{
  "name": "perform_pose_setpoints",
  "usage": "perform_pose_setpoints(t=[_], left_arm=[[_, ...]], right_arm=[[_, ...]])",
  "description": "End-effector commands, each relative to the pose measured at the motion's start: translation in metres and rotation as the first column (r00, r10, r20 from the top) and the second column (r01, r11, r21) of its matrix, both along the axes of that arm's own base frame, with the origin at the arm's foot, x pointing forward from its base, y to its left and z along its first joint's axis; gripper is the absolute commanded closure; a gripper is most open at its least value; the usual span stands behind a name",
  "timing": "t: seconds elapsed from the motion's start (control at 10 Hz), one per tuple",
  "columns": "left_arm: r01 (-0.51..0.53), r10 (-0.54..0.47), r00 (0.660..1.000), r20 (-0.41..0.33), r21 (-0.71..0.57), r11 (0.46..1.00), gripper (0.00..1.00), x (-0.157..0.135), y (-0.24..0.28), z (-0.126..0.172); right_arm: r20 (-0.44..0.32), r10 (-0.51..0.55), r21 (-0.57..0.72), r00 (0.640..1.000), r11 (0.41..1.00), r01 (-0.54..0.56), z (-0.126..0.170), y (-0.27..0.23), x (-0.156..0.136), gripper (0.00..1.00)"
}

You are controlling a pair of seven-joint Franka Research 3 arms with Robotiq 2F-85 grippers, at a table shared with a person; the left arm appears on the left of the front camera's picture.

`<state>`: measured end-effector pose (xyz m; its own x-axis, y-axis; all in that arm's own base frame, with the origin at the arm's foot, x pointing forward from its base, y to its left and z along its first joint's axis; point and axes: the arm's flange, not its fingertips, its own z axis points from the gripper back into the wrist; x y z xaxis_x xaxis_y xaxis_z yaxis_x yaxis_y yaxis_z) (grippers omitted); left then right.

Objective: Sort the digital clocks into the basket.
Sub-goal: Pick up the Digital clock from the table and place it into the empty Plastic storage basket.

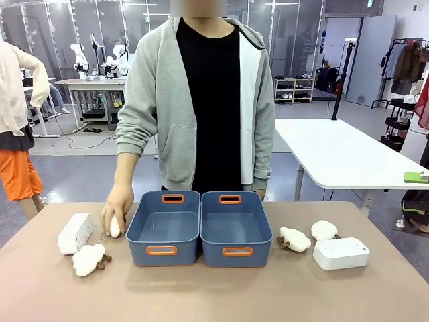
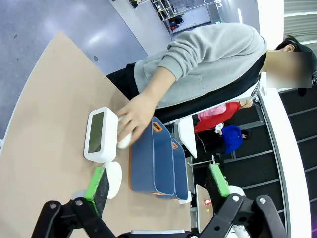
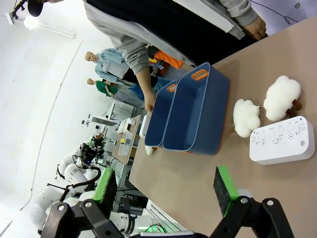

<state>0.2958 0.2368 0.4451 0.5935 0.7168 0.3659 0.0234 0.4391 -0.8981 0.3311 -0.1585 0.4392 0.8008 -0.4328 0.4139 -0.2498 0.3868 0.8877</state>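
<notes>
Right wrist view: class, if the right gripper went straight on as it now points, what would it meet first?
Likely the nearer blue bin, or bare table just short of it; depth is unclear. The clock lies off to one side.

We see our left pincer tilted downward, jaws spread wide, nothing between them. Our right pincer stands the same, wide and empty. The person's hand is lowered, fingers curled.

One white clock is lying far left, the other clock far right — twin blue baskets are sitting between.
</notes>
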Motion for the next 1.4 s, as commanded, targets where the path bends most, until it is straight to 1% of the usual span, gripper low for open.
perform_pose_setpoints(t=[0.0,0.8,0.9,1.0,1.1,1.2,1.3], left_arm=[[0.001,-0.001,1.0,0.008,-0.024,1.0,0.0,0.0,0.001,-0.001],[0.001,-0.001,1.0,0.008,-0.024,1.0,0.0,0.0,0.001,-0.001],[0.001,-0.001,1.0,0.008,-0.024,1.0,0.0,0.0,0.001,-0.001],[0.001,-0.001,1.0,0.008,-0.024,1.0,0.0,0.0,0.001,-0.001],[0.001,-0.001,1.0,0.008,-0.024,1.0,0.0,0.0,0.001,-0.001],[0.001,-0.001,1.0,0.008,-0.024,1.0,0.0,0.0,0.001,-0.001],[0.001,-0.001,1.0,0.008,-0.024,1.0,0.0,0.0,0.001,-0.001]], right_arm=[[0.003,0.001,0.005,1.0,1.0,-0.001,0.001,0.0,0.0,0.0],[0.0,0.0,0.0,1.0,1.0,0.0,0.0,0.0,0.0,0.0],[-0.003,0.01,-0.079,1.0,0.997,-0.011,0.01,0.004,0.013,0.0],[0.138,0.068,-0.251,0.988,0.967,-0.032,0.026,0.013,0.028,0.0],[0.325,0.33,-0.549,0.886,0.829,-0.108,0.043,0.028,0.041,0.0],[0.321,0.474,-0.82,0.82,0.572,-0.01,0.046,0.042,0.058,0.0],[0.271,0.624,-0.91,0.733,0.415,-0.016,0.045,0.062,0.073,0.0]])
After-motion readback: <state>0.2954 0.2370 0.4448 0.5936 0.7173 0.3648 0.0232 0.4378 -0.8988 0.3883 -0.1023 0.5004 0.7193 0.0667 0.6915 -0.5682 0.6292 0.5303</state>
